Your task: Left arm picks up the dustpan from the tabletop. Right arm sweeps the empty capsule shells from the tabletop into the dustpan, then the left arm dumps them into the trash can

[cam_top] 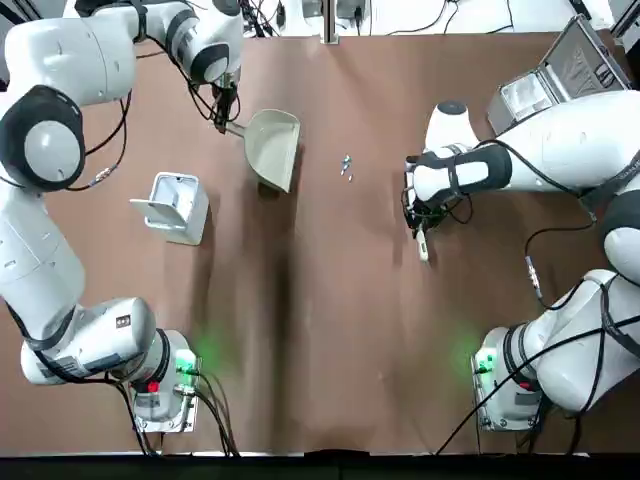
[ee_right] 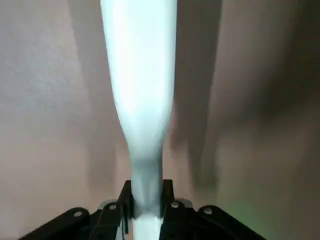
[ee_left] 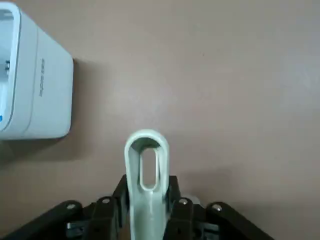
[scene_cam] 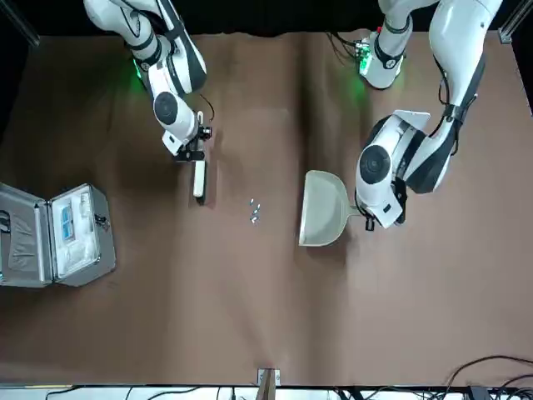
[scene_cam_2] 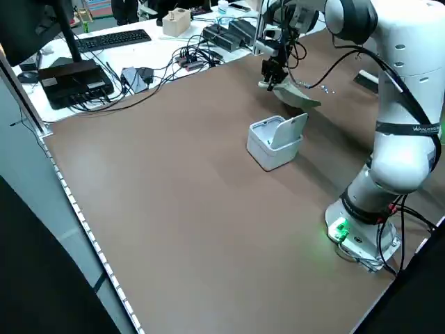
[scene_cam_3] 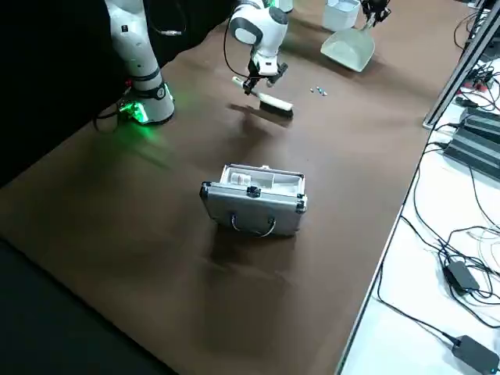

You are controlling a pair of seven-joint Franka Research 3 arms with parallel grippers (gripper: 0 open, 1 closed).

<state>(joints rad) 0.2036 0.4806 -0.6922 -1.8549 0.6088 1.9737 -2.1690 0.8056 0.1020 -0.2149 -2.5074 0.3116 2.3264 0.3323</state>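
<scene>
Seen from overhead, a brown cloth-covered table carries two containers. The trash can, a small white boxy plastic bin, stands at about 9 o'clock from the table's middle with its flip lid tipped up; its inside looks bare as far as the side view shows. A silver metal case lies open at 2 o'clock near the far right corner, with a pale printed insert in one half; what else it holds is too small to tell.

The dustpan, smooth cream-white plastic with a wide rounded scoop and a thin looped handle, sits at about 11 o'clock, its broad open edge turned sideways toward the capsule shells. The left gripper pinches that handle between its dark fingers, and the scoop appears slightly raised at an angle above the cloth. Nothing shows inside the scoop.

The empty capsule shells, a few tiny pale specks in a tight cluster, lie on the cloth at 12 o'clock, between the dustpan and the right arm, apart from both.

The right gripper clamps the narrow neck of a slim white brush, a stick-like glossy piece that widens away from the fingers. It hangs low over the table at about 2 o'clock, near the shells but not touching them.
</scene>
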